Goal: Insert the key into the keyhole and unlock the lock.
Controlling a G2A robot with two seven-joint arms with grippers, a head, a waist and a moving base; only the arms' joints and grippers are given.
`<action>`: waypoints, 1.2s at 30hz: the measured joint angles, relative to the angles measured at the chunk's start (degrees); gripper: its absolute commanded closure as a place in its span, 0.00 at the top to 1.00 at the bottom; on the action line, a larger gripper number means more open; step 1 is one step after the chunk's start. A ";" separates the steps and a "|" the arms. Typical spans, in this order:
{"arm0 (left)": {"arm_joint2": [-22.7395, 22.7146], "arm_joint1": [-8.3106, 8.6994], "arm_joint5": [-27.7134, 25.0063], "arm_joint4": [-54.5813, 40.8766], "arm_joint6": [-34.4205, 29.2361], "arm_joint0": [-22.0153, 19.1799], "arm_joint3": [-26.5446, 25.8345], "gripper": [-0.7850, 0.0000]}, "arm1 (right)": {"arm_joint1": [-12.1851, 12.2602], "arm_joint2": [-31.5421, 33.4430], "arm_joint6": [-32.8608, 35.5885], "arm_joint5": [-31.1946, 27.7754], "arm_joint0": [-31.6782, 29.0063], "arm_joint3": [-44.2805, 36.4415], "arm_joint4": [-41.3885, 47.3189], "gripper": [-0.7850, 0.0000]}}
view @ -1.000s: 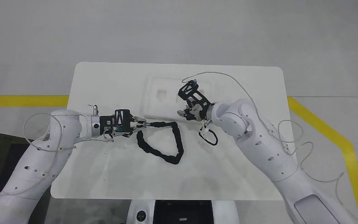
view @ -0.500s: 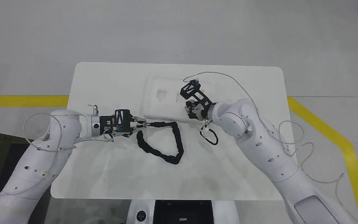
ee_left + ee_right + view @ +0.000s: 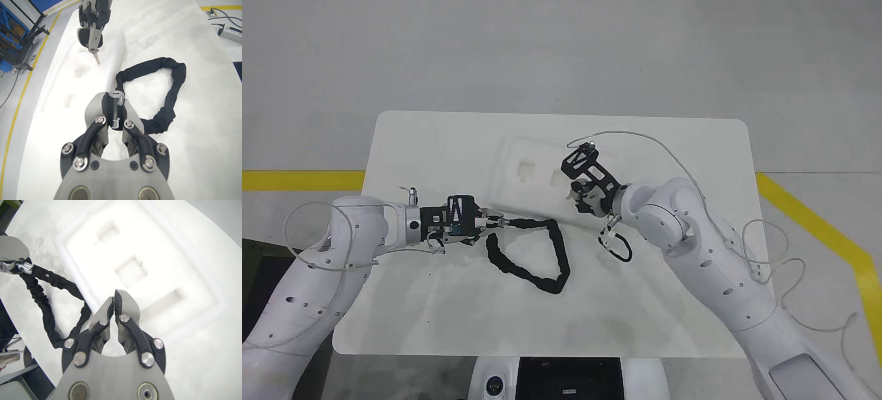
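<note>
Left gripper (image 3: 113,103): clamped on lock (image 3: 115,111), keyhole (image 3: 115,93) facing away from wrist
Right gripper (image 3: 114,300): closed on key (image 3: 96,59), above foam tray (image 3: 191,275), apart from lock
Chain (image 3: 176,79): black-sleeved loop lying on table (image 3: 672,310)

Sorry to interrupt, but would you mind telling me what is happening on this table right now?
The left gripper is shut on the lock cylinder of a black-sleeved chain, keyhole exposed. The right gripper holds the key above the white foam tray, apart from the lock cylinder. The key is not yet in the keyhole.
</note>
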 measured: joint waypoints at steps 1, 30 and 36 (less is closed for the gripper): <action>0.00 0.00 0.00 0.00 0.00 0.00 0.00 0.00 | 0.11 0.25 0.20 0.01 -0.32 -0.84 -0.45 0.00; 1.93 -1.59 12.44 -5.20 -8.18 1.92 -5.13 0.00 | 2.99 8.58 -21.50 -20.29 -16.03 -11.91 3.67 0.00; 3.65 -2.15 15.18 -4.79 -9.33 2.97 -6.82 0.00 | 2.99 7.75 -24.43 -21.12 -17.54 -12.01 3.14 0.00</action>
